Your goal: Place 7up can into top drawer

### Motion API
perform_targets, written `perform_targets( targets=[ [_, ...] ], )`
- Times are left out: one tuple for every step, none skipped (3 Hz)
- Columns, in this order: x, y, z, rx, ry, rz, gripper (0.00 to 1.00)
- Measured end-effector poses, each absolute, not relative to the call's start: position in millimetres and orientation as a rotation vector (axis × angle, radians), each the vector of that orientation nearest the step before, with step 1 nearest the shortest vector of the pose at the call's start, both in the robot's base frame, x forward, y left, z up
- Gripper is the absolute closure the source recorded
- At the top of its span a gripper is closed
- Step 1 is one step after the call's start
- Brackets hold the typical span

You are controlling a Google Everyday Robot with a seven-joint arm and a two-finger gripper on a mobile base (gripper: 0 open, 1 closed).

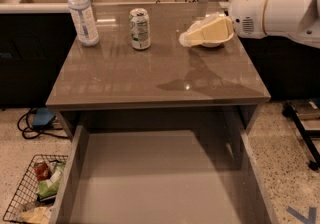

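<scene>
At 6 o'clock, nearest you, the top drawer (150, 178) is open. On the cabinet top (150, 80), the 7up can (140, 29) stands upright at 11 o'clock; you cannot read its label. At 1 o'clock the arm (280, 9) sticks in from the right, its gripper (187, 38) over a white bowl (212, 44), apart from the can. You cannot tell if the claw is spread or closed.

We see even overhead light, with pale glare on the cabinet top (125, 80). The gripper (186, 39), above the top's right rear, casts a soft shadow before it; the drawer (150, 183) below lies dimmer.
</scene>
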State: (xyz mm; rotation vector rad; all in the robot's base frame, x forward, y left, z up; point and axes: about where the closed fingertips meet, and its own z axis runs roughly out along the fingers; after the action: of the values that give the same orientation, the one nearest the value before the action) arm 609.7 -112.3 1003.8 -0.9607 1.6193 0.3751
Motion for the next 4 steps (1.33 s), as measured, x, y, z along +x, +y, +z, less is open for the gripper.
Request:
perform_targets(
  targets=[
    [622.7, -100.7, 997.8, -0.944, 1.616, 0.414, 0.0],
    [653.5, -67.1, 981.7, -0.906, 1.616, 0.482, 0.0],
    [692.8, -11.8, 958.4, -0.821, 1.612, 0.566, 0.0],
    [704.7, 7.4, 945.7, -0.785, 1.626, 0.587, 0.0]
  ],
)
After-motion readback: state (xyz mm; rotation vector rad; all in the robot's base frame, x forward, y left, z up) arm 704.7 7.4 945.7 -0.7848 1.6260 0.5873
